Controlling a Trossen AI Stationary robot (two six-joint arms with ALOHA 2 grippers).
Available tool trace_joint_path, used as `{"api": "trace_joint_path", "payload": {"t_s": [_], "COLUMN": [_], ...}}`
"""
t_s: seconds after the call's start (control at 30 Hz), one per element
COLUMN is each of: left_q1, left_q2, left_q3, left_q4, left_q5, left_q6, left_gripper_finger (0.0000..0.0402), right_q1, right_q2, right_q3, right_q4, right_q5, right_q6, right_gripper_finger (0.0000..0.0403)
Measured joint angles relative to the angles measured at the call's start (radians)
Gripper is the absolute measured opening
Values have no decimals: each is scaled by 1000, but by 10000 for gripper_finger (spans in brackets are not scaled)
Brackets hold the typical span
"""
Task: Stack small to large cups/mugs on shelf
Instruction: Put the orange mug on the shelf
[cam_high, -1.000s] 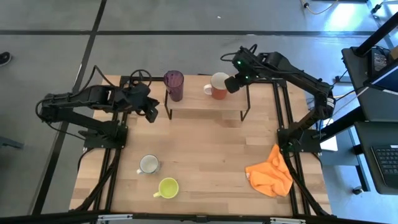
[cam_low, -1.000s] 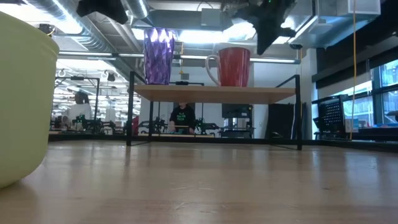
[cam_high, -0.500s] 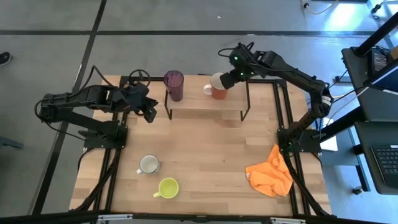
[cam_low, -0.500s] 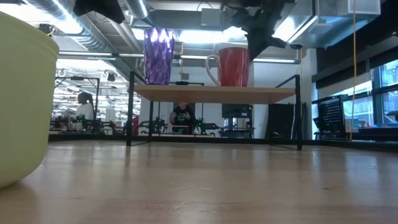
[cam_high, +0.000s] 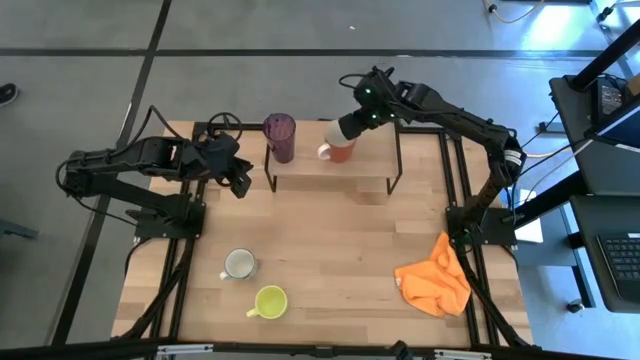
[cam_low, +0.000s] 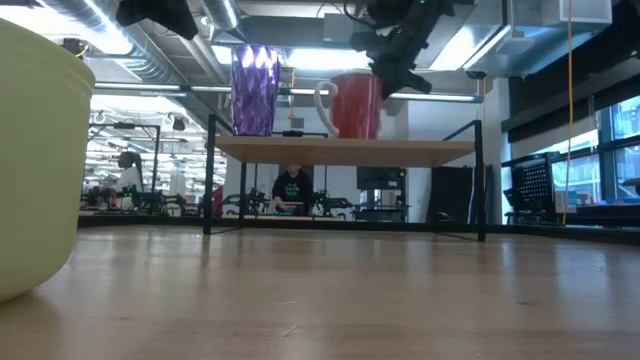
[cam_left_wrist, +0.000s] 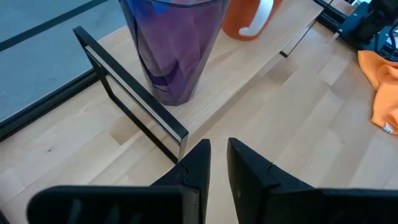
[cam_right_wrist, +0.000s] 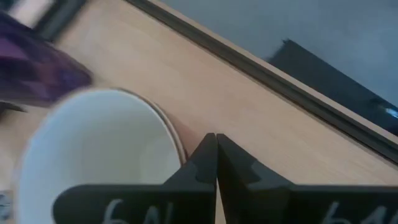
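On the shelf, the purple tumbler blocks the left end and the red mug, with the right gripper over its rim, the middle, while the shelf's right end lies open.

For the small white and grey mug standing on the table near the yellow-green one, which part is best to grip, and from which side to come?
Probably by the rim, coming straight down from above. The small white and grey mug stands upright, mouth open upward, with its handle toward the left arm's side. One finger inside and one outside the wall opposite the handle should hold it. The yellow-green mug stands apart, leaving room.
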Motion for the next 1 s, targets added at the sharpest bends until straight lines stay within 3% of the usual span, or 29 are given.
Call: {"api": "trace_joint_path", "payload": {"t_s": [0.2, 0.4, 0.63, 0.77, 1.0], "left_q1": [0, 0, -1, -1, -1], "left_q2": [0, 0, 1, 1, 1], "left_q3": [0, 0, 0, 0, 0], "left_q4": [-1, -15, -17, -18, -19], "left_q5": [0, 2, 25, 25, 25], "left_q6": [0, 0, 0, 1, 2], "left_gripper_finger": [48, 48, 48, 48, 48], "right_q1": [1, -3, -25, -6, 81], "right_q2": [0, 0, -1, -17, -50], "right_q3": [0, 0, 0, 0, 1], "right_q4": [58, 49, -184, -267, -250], "right_q5": [-25, 82, 106, 66, -1], "right_q6": [1, -7, -24, -25, -3], "right_gripper_finger": [5, 5, 5, 5, 5]}}
